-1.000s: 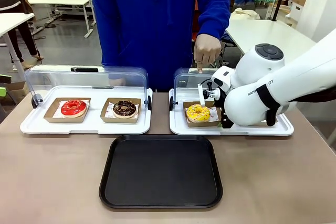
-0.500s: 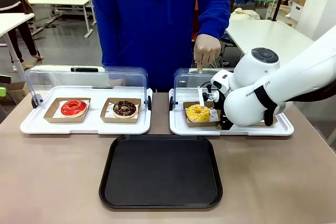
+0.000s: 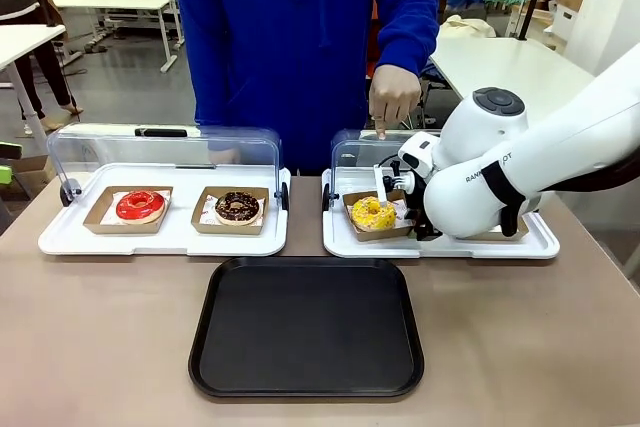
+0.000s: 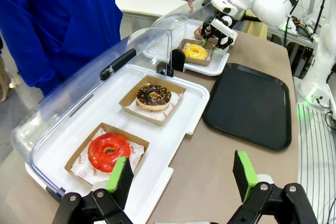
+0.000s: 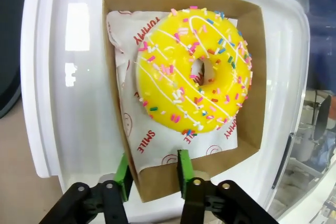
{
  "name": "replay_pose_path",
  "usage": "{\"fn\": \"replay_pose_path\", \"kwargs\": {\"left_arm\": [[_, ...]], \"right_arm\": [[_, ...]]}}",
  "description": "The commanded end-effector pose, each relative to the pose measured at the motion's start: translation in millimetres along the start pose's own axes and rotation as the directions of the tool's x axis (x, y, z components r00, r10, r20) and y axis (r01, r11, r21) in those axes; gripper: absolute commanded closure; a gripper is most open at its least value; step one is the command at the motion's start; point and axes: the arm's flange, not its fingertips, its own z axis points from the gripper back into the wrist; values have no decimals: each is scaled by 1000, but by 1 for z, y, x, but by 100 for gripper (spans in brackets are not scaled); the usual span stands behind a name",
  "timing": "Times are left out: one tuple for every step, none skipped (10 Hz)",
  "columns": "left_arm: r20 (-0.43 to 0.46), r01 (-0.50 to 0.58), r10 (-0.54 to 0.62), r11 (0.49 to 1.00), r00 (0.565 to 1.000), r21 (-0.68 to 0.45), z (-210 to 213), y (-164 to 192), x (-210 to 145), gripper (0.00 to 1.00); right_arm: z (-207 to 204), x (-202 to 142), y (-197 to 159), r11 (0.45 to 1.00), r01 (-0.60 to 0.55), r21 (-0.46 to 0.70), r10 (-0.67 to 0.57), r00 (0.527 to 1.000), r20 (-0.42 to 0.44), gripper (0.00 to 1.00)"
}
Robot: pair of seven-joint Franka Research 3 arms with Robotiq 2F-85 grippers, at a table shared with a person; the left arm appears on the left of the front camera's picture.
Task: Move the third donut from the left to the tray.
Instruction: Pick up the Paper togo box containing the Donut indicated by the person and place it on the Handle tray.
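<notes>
Right gripper [image 5: 152, 174] is closing on cardboard tray [image 5: 252, 77] wall, w/ yellow-glazed donut [image 5: 194, 69] inside; thin wall could buckle or slip when lifted, so donut tips out before black tray [image 3: 305, 332]. Left gripper [image 4: 181, 177] is held apart.

**Right gripper closing, left gripper spread wide**

Your right arm comes in from the right side and bends across toward the middle, its wrist turned inward and low. The right gripper [image 5: 153, 174] has its two green-padded fingers drawn in close, closing on a thin brown cardboard wall between them; one pad [image 5: 124, 174] sits outside it, the other inside. From the front the right gripper can be seen beside its own wrist. Your left gripper [image 4: 181, 178] hangs above the table with its fingers [image 4: 242, 169] spread far apart, nothing between them.
</notes>
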Motion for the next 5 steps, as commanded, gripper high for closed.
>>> {"fn": "replay_pose_path", "kwargs": {"left_arm": [[9, 13, -13, 1000, 1000, -7, 1, -1, 2, 0], [9, 13, -13, 1000, 1000, -7, 1, -1, 2, 0], [9, 13, -13, 1000, 1000, -7, 1, -1, 2, 0], [9, 13, -13, 1000, 1000, -7, 1, -1, 2, 0], [9, 13, -13, 1000, 1000, -7, 1, -1, 2, 0]], "right_arm": [[-5, 6, -4, 1000, 25, 13, -24, 999, -36, 93], [-5, 7, -3, 1000, 21, 21, -20, 999, -40, 100], [-4, 7, -1, 1000, 18, 25, -17, 999, -39, 100], [-4, 7, -1, 999, 18, 29, -16, 999, -39, 100], [-4, 8, 0, 999, 18, 35, -17, 999, -39, 100]]}}
